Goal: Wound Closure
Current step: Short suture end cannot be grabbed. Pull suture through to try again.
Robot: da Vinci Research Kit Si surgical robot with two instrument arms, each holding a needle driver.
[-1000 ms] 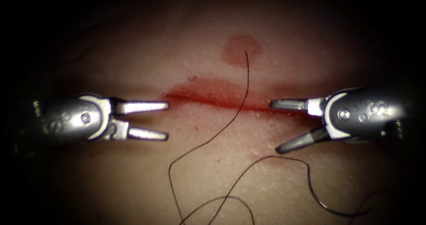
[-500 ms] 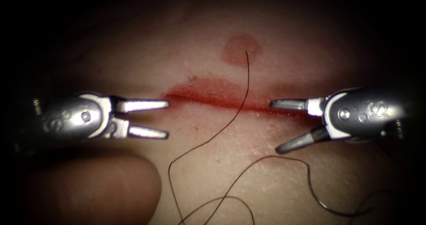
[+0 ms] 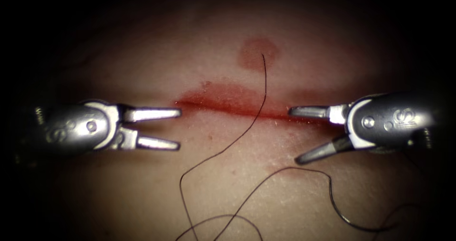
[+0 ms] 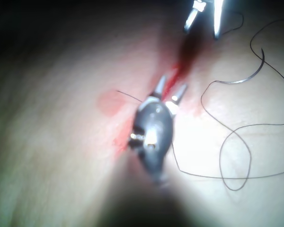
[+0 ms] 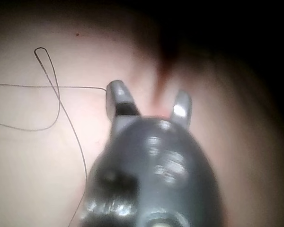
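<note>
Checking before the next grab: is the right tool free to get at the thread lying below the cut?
Probably yes. The right tool is open and holds nothing, and the thread lies loose on the tissue just below it, nothing between.

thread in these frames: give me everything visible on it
The thread is thin, dark and slack, lying loose on the tissue. One free end sits at the pale red spot above the cut; from there it runs down across the cut and curls into open loops below it, one sweeping under the right tool. Neither that tool nor the left tool holds it; both have open jaws. In the left wrist view a thicker curved stretch could be the needle.
</note>
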